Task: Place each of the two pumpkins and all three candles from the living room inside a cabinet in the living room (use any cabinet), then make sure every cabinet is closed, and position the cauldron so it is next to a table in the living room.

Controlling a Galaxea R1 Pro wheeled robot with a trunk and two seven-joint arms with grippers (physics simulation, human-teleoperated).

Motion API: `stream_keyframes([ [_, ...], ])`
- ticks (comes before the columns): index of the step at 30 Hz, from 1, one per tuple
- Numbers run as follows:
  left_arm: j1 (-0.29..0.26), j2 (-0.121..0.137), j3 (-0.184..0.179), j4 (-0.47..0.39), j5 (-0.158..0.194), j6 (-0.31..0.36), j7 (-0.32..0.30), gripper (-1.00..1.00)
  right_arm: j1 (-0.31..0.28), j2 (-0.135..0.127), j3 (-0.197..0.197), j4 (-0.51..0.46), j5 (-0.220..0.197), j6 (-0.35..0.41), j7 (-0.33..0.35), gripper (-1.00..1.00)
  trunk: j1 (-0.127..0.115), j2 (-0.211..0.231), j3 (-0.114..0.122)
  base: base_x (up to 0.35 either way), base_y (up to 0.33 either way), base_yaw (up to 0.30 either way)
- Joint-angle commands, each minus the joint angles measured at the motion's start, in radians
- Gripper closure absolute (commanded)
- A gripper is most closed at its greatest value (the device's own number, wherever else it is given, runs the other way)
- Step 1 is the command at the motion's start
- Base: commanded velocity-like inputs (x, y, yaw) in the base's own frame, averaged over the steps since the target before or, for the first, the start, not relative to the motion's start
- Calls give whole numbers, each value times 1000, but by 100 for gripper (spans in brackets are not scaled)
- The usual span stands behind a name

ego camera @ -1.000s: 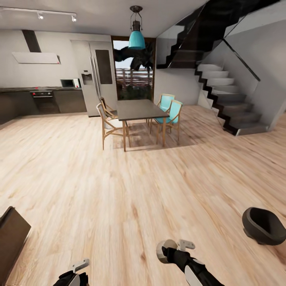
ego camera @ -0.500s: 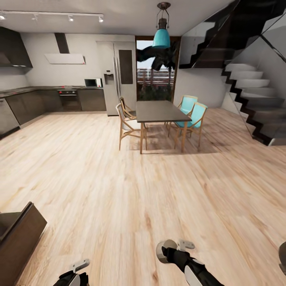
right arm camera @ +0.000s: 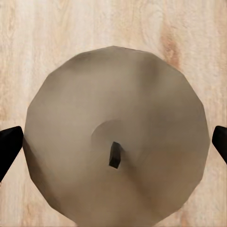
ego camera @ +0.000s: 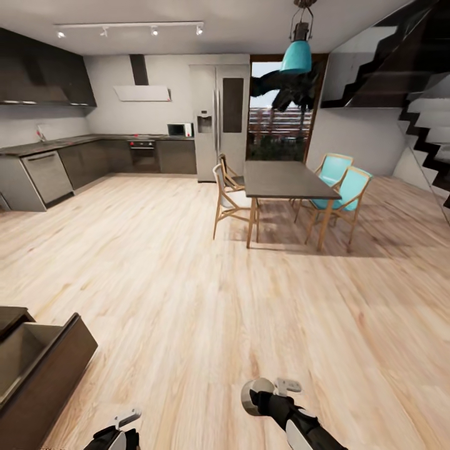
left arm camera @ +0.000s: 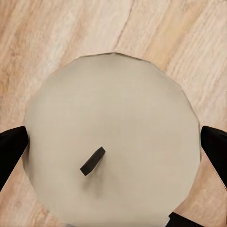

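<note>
Candle [left arm camera: 111, 142] pinched in left gripper [left arm camera: 113, 146], second candle [right arm camera: 116, 137] in right gripper [right arm camera: 113, 146]. Probably light, stiff, slick wax; side grip suits. Open cabinet [ego camera: 37, 369] drawer left of left gripper.

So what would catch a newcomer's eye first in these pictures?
Probably the turquoise pendant lamp hanging over the dark dining table with its turquoise chairs, far across the wooden floor. Close up, each wrist view shows a whitish candle with a dark wick held between dark gripper fingers.
</note>
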Motion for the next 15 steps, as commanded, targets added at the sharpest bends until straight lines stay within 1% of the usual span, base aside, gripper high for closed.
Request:
stream_keyframes([
  [1, 0, -1, -2, -2, 6, 5, 6, 100, 0, -1, 3, -2, -7, 3, -3, 100, 0, 0, -1, 253, 0, 290],
  [5, 0, -11, -2, -2, 5, 5, 6, 100, -1, 0, 4, -2, -7, 3, -3, 100, 0, 0, -1, 245, -3, 290],
  [15, 0, -13, -2, -2, 5, 5, 6, 100, -1, 0, 4, -2, -7, 3, -3, 100, 0, 0, -1, 227, -66, 290],
])
